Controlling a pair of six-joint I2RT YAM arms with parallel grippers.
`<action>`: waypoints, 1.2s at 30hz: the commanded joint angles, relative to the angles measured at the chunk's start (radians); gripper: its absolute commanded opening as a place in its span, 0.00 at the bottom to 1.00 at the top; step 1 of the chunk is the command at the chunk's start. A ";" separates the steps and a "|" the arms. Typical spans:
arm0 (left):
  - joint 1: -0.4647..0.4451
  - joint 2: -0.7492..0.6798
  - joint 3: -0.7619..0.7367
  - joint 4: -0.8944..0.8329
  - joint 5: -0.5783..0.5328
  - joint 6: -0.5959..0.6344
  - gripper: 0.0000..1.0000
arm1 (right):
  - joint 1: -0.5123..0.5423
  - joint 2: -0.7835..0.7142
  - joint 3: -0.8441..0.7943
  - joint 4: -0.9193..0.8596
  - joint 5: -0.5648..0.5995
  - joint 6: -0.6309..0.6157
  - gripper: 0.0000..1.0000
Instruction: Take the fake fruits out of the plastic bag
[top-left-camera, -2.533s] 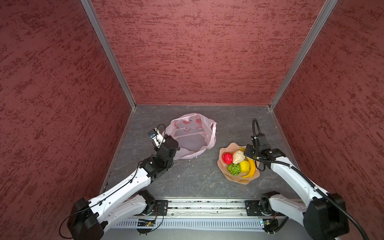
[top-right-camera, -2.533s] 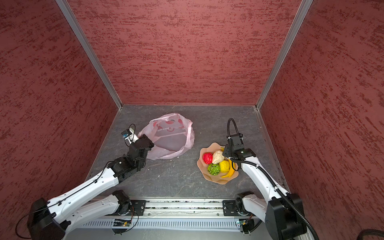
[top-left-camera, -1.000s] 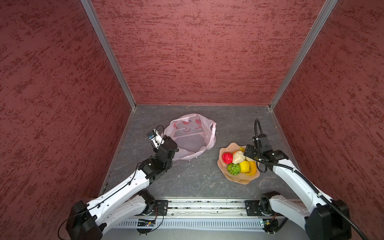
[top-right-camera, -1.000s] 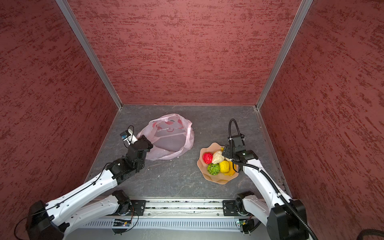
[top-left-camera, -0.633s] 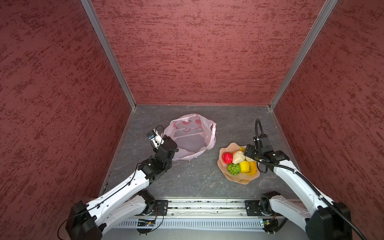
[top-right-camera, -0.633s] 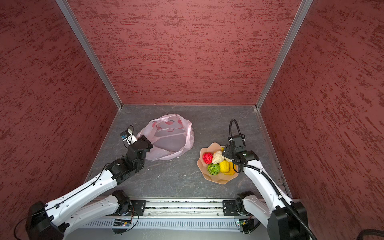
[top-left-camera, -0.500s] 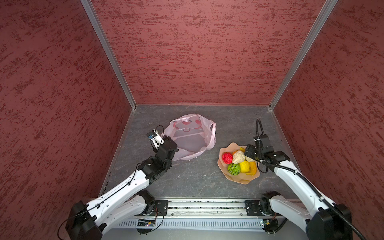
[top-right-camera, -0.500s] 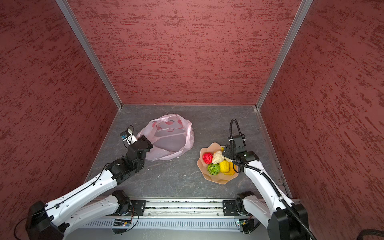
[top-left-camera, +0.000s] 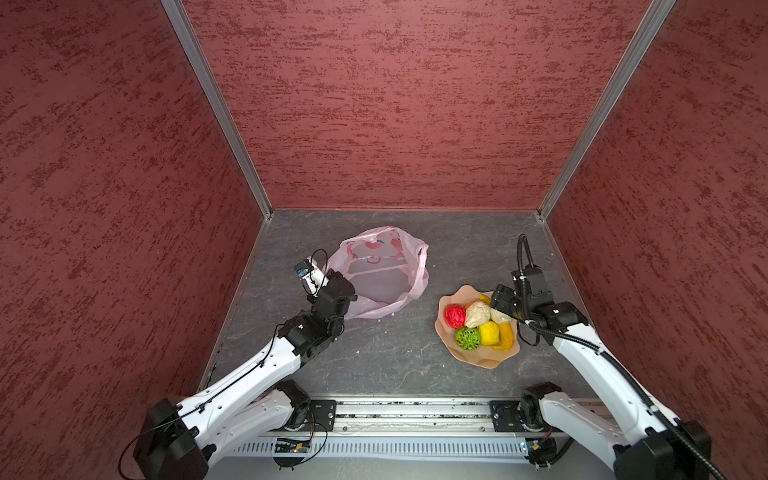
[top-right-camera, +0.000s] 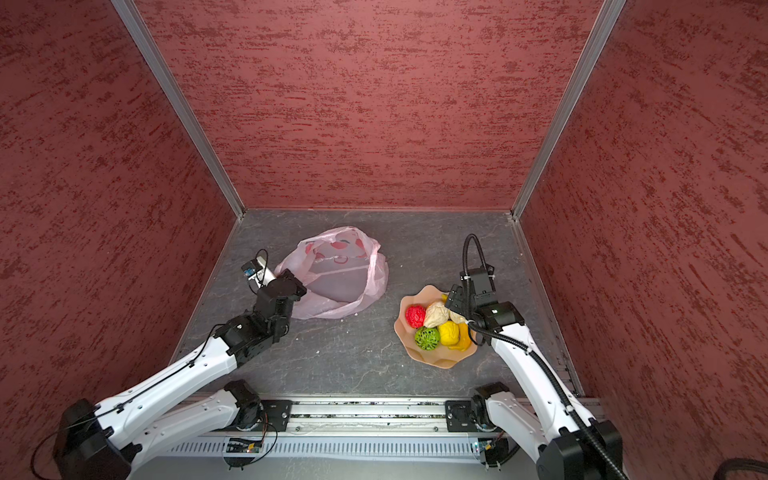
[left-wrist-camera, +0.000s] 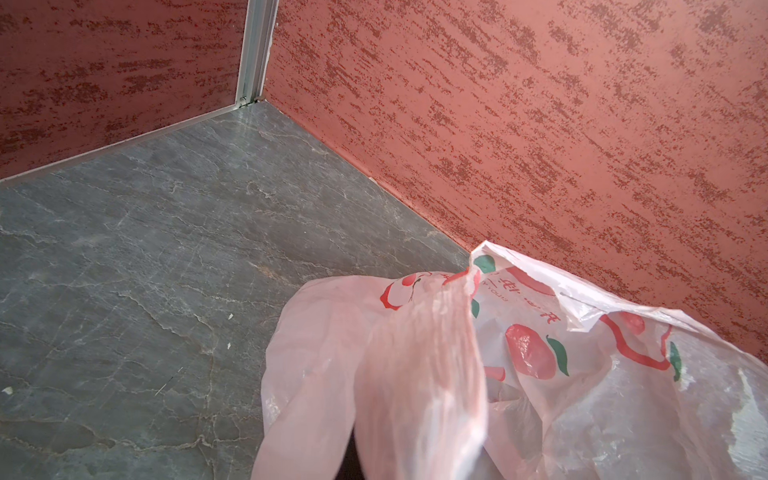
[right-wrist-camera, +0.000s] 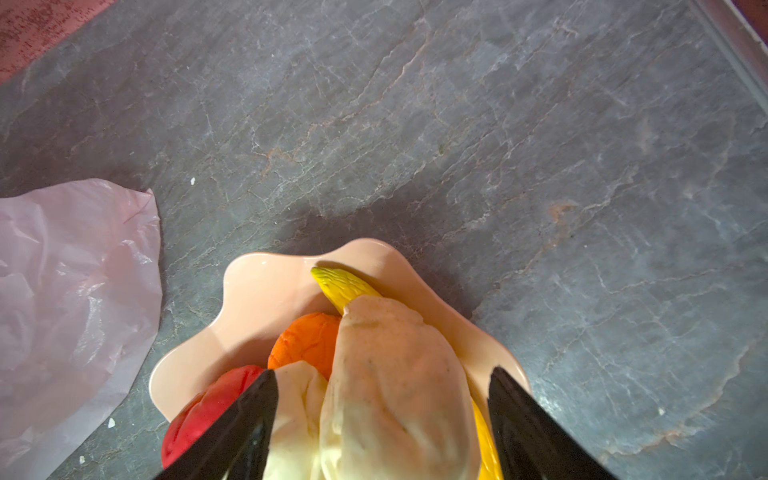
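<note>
On the grey floor (top-left-camera: 374, 357) in both top views, the plastic bag (top-left-camera: 386, 291) lies with the left gripper (top-left-camera: 334, 279) at its edge, and the fake fruits (top-left-camera: 478, 324) are piled in a tan dish (top-left-camera: 486, 361). Left wrist: bunched bag film covers the jaws, which are clamped on it. Right wrist: the right gripper (right-wrist-camera: 383, 372) straddles a cream piece (right-wrist-camera: 395, 415), jaws spread wide.

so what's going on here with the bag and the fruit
The left gripper is shut on an edge of the plastic bag, which lies slack on the table with no fruit showing in it. The fake fruits sit piled in the tan dish: red ball, green lattice ball, lemon, banana, orange and two cream pieces. The right gripper hangs open over the dish, jaws either side of one cream piece, not clamping it. The unloading looks about done.
</note>
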 joint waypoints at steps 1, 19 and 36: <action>0.021 0.013 -0.009 0.039 0.038 0.023 0.00 | -0.003 -0.011 0.045 -0.020 0.046 -0.014 0.81; 0.164 0.209 0.040 0.233 0.229 0.050 0.00 | -0.012 0.064 0.161 0.012 0.058 -0.076 0.83; 0.195 0.575 0.327 0.412 0.422 0.122 0.00 | -0.043 0.077 0.184 0.024 0.063 -0.100 0.84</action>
